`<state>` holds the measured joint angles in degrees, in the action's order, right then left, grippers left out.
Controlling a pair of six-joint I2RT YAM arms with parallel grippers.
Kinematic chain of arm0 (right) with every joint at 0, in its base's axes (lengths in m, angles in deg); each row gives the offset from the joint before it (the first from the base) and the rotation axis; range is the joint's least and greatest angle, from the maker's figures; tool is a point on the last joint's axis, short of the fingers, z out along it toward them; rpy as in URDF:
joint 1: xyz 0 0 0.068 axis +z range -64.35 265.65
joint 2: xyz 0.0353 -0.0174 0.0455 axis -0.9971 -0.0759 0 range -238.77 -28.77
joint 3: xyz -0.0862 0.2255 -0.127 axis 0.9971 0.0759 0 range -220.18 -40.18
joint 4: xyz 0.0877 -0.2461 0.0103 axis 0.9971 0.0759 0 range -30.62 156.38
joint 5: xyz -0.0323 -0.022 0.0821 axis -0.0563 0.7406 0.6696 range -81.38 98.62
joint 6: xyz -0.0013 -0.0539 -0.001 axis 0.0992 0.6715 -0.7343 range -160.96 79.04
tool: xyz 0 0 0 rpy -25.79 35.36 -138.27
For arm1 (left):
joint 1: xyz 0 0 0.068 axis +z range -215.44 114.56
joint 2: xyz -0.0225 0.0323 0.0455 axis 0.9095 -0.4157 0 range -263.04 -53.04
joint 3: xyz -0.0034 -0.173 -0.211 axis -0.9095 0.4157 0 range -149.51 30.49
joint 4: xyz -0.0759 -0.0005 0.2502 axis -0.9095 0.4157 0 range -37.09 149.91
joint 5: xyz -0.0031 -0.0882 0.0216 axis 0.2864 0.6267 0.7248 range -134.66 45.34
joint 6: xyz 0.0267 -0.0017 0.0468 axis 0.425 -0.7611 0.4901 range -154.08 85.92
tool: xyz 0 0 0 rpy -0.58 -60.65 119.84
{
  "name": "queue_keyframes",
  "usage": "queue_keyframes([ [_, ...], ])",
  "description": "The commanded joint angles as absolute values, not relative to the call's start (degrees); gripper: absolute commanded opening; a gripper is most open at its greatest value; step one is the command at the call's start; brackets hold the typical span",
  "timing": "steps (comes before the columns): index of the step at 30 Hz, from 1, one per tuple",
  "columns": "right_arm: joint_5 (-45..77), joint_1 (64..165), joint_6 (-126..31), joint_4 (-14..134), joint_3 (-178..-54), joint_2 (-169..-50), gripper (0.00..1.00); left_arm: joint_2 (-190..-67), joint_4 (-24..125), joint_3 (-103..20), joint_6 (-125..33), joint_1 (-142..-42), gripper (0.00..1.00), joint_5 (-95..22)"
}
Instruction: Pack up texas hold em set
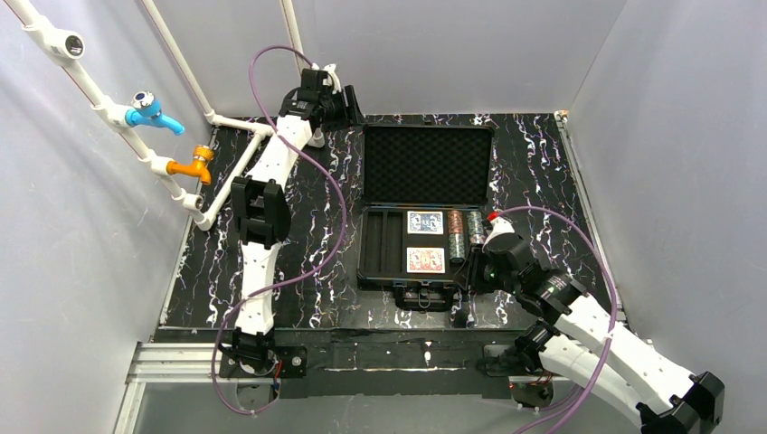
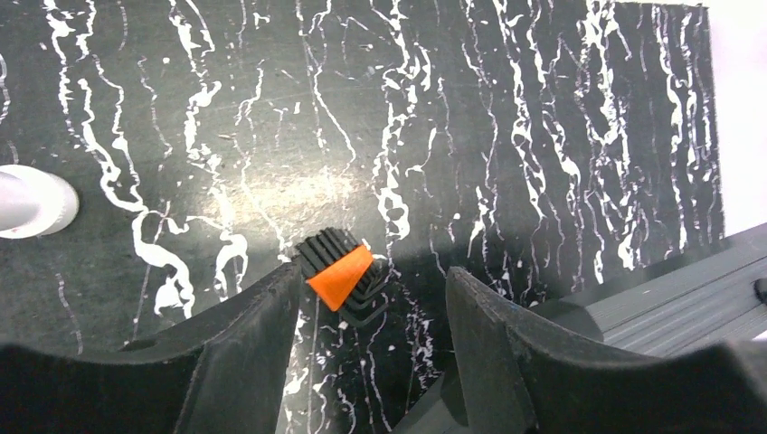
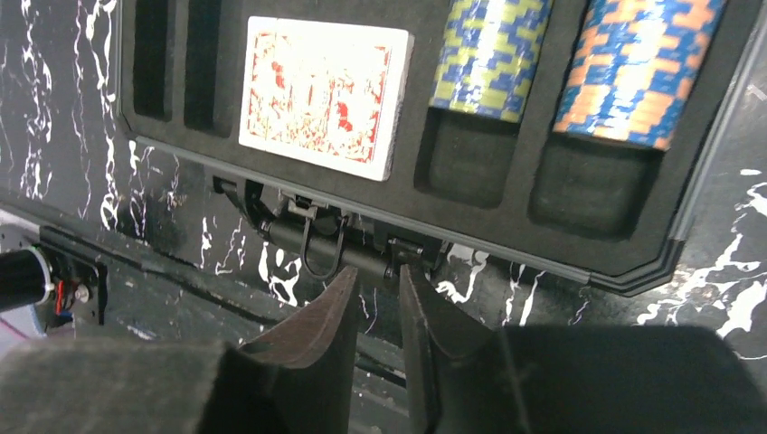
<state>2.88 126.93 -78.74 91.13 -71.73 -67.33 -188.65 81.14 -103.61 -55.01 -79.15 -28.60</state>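
The black briefcase [image 1: 364,258] lies open in the middle of the marbled table [image 1: 543,181], its foam lid [image 1: 425,163] laid back toward the top of the overhead frame. In the slotted tray sit the blue deck [image 1: 425,221] and, below it, the red deck [image 1: 425,259]. Two chip rolls [image 1: 456,237] lie in the slots just right of the decks.

The right pincer [image 3: 375,285] hangs at the case's near edge, right of centre in the overhead view. Its fingers are drawn close with only a narrow slit between them, and the tips are against the black handle [image 3: 362,259]. I cannot tell whether they pinch it.

The left pincer [image 2: 373,271] is at the top of the overhead frame, off the lid's left corner. Its fingers are apart over a small black ribbed piece with an orange face [image 2: 342,276], which lies on the table close to the finger on the left of the frame. A white pipe end [image 2: 32,201] shows at the left edge of that view.

White pipes [image 1: 90,81] with a blue tap [image 1: 149,110] and an orange tap [image 1: 194,165] fill the upper left, well apart from the case.
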Motion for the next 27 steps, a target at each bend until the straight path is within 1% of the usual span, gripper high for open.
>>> queue_keyframes([
  [1, 7.5, 127.2, -79.4, 88.9, -70.0, -66.3, 0.30, -189.4, 78.8, -106.4, -58.9, -78.9, 0.57, -27.5],
  [2, 7.8, 127.3, -79.6, 88.5, -69.5, -66.3, 0.27, -189.9, 78.8, -106.1, -59.4, -78.9, 0.56, -26.4],
  [6, 8.2, 127.3, -80.4, 86.7, -67.9, -66.8, 0.24, -190.7, 77.8, -103.3, -60.7, -78.9, 0.55, -19.4],
  [12, 7.3, 127.3, -80.9, 82.8, -66.2, -69.9, 0.24, -188.9, 74.5, -96.7, -60.2, -79.0, 0.52, -12.7],
  [19, 3.8, 127.3, -80.3, 76.5, -65.3, -74.4, 0.25, -187.8, 74.2, -94.0, -57.9, -79.6, 0.52, -4.0],
  [27, 0.4, 127.3, -77.9, 72.6, -66.7, -80.0, 0.25, -181.9, 74.0, -85.7, -52.8, -81.8, 0.51, -2.0],
])
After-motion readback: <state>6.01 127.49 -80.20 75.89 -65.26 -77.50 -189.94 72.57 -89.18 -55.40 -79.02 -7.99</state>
